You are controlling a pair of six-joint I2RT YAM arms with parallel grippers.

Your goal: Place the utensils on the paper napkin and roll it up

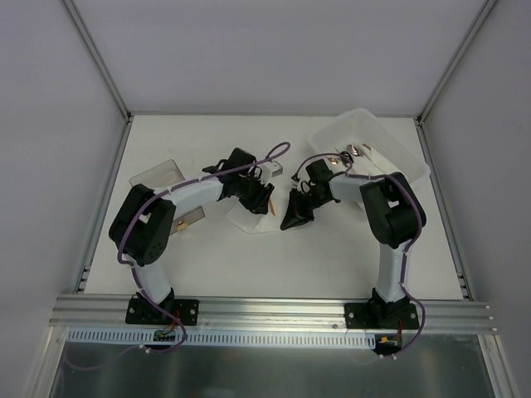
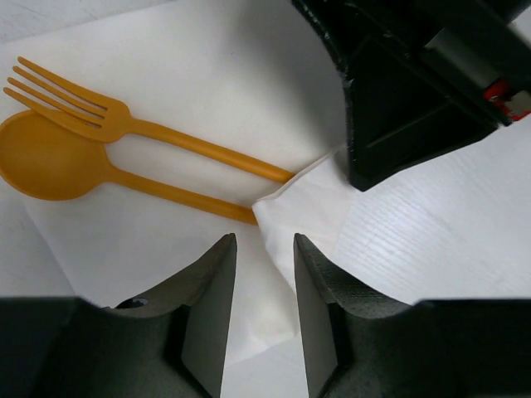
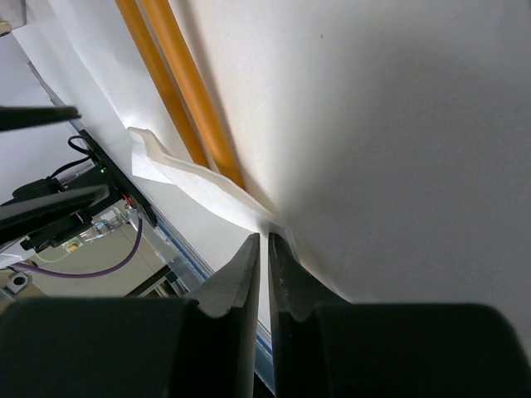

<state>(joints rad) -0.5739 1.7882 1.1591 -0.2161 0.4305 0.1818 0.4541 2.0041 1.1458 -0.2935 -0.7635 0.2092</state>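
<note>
An orange fork (image 2: 108, 116) and an orange spoon (image 2: 50, 162) lie side by side on the white paper napkin (image 2: 207, 75). One napkin corner is folded over their handle ends as a flap (image 2: 303, 207). My left gripper (image 2: 264, 240) hovers just over that flap with its jaws open and nothing between them. My right gripper (image 3: 265, 239) is shut on the napkin's lifted edge (image 3: 199, 178), right beside the two orange handles (image 3: 178, 75). From above, the left gripper (image 1: 255, 197) and the right gripper (image 1: 294, 217) meet over the napkin (image 1: 249, 222).
A translucent white tray (image 1: 390, 141) stands at the back right with small shiny bits (image 1: 353, 153) inside. A smoky clear box (image 1: 158, 174) sits at the back left. A clear flat piece (image 1: 189, 220) lies beside the left arm.
</note>
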